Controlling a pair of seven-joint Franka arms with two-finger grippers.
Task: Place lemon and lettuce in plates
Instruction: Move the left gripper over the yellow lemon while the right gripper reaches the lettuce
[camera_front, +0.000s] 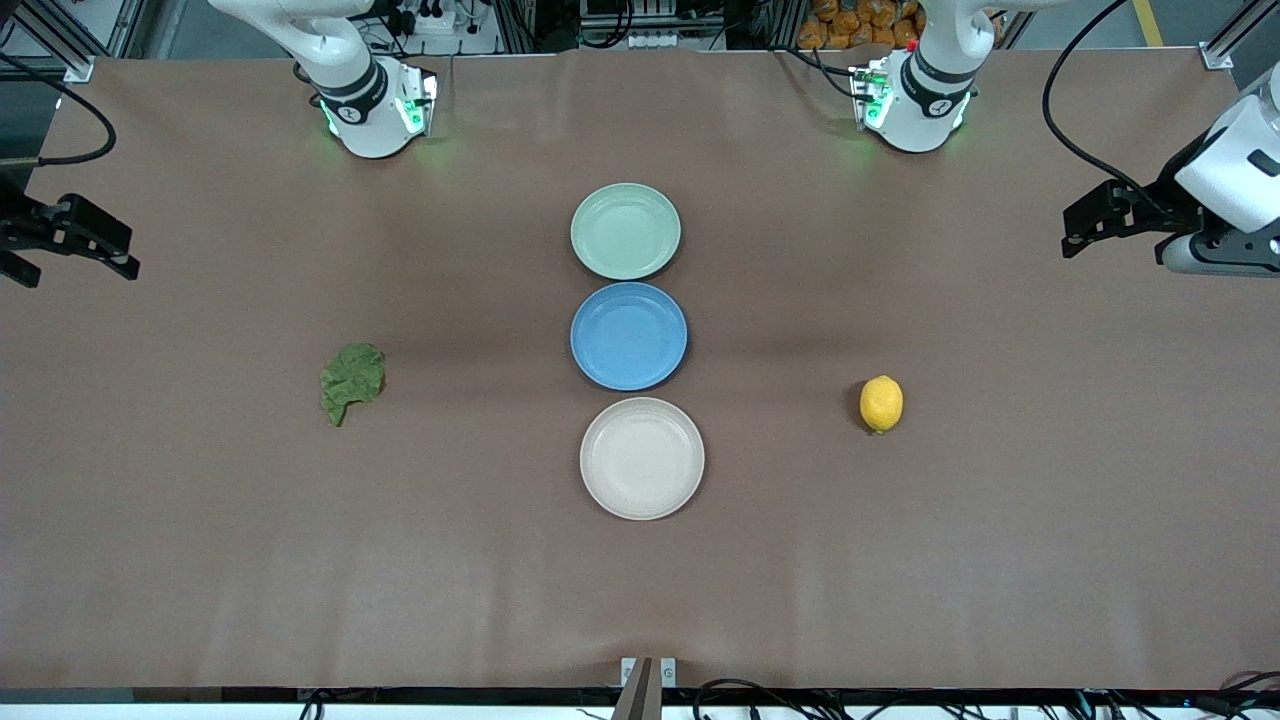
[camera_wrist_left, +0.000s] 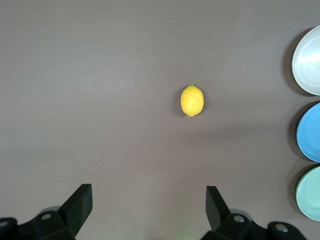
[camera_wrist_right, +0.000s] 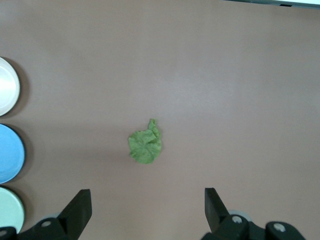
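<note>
**Both hands up and spread, lemon and lettuce on the bare desk**

The left hand (camera_wrist_left: 149, 205) hangs high over the left arm's end of the desk (camera_front: 900, 560), fingers (camera_wrist_left: 80, 200) spread wide with nothing between them. Below it, out ahead of the fingertips and well apart from them, the lemon (camera_wrist_left: 192, 100) lies alone on the brown surface. In the front view the lemon (camera_front: 881, 404) sits between that hand (camera_front: 1100, 215) and the column of plates, nearer the camera than the hand.

Over at the right arm's end, the right hand (camera_wrist_right: 147, 206) is also up in the air, released and carrying nothing. The lettuce (camera_wrist_right: 145, 144) lies crumpled on the desk below, ahead of its fingertips. From the front, the lettuce (camera_front: 351, 381) rests between this hand (camera_front: 70, 235) and the plates.

Down the middle of the desk run three dishes in a line: the mint green plate (camera_front: 625, 231) closest to the arm bases, the blue plate (camera_front: 628, 335) just beside it, and the beige plate (camera_front: 642, 458) closest to the camera. All three hold nothing.
</note>
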